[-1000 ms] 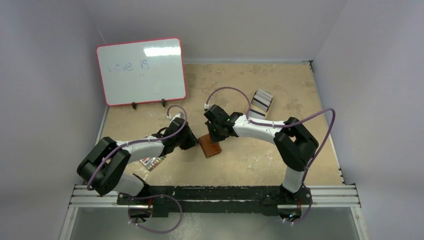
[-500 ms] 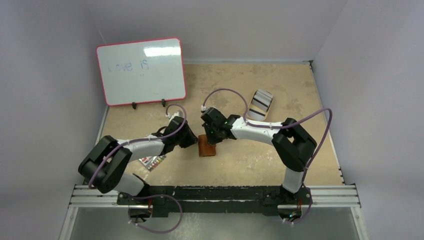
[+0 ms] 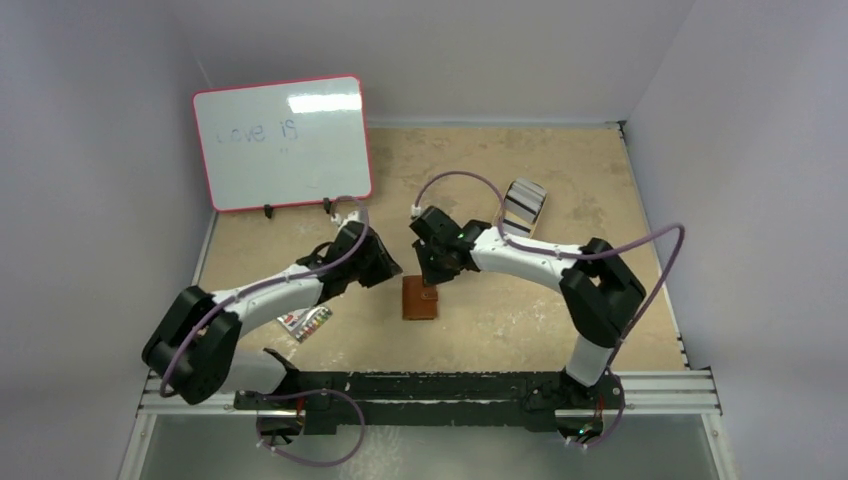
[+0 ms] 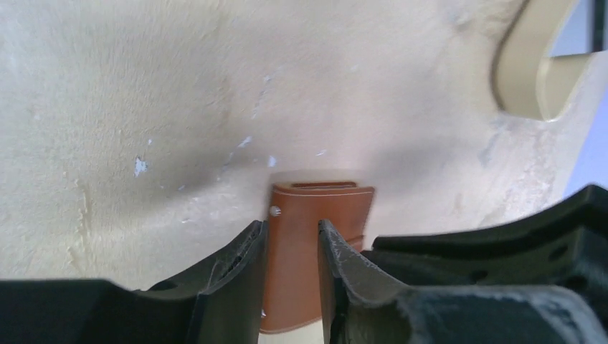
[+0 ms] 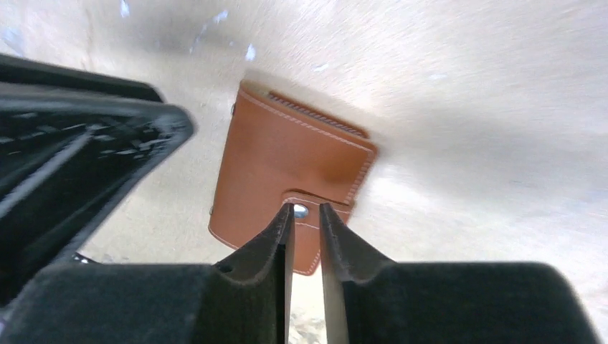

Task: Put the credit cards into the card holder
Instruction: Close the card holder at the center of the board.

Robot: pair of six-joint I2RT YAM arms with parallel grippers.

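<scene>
Top external camera: fixed high above and behind the robot. It faces down and forward over the whole table (image 3: 560, 170), far enough back to take in the left arm (image 3: 270, 295), the right arm (image 3: 530, 260) and the side walls. Left wrist camera: low and close over the table, sighting forward between the fingers of the left gripper (image 4: 290, 233); right wrist camera: equally close, angled more steeply down, sighting between the fingers of the right gripper (image 5: 305, 211). All three views share the card holder (image 3: 420, 298) near table centre, and the right wrist view also catches the left gripper at its left edge.
</scene>
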